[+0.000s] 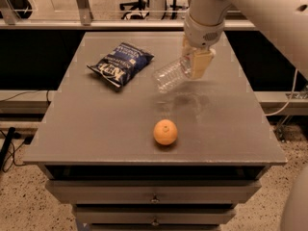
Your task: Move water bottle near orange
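The clear ribbed water bottle (pixel 171 74) hangs tilted in the air above the grey table (pixel 96 124), its base pointing left and down. My gripper (pixel 196 61) is shut on its upper end, and the cap and a bit of the label show beside the cream fingers (pixel 201 64). The orange (pixel 165 132) sits on the table near the front edge, below and slightly left of the bottle, well apart from it.
A blue crinkly chip bag (pixel 120 64) lies at the back left of the table. My white arm (pixel 250 8) comes in from the upper right. Drawers (pixel 154 196) sit under the table's front edge.
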You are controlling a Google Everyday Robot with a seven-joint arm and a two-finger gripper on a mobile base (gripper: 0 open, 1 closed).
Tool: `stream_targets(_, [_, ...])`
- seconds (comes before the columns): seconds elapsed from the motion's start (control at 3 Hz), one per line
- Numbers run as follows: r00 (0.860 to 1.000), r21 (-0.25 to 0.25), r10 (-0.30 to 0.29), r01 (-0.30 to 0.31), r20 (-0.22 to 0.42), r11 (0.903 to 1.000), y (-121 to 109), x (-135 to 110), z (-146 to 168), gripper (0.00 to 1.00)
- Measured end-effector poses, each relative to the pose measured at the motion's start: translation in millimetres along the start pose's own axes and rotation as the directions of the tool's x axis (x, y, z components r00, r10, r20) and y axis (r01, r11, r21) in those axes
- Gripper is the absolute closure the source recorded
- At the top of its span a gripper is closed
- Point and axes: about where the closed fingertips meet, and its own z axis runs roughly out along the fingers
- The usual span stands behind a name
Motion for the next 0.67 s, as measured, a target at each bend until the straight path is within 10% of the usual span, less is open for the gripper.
stream_targets(0.67, [0.987, -0.033, 0.133, -0.136, -0.094, 0.9902, 27, 33, -2, 1.00])
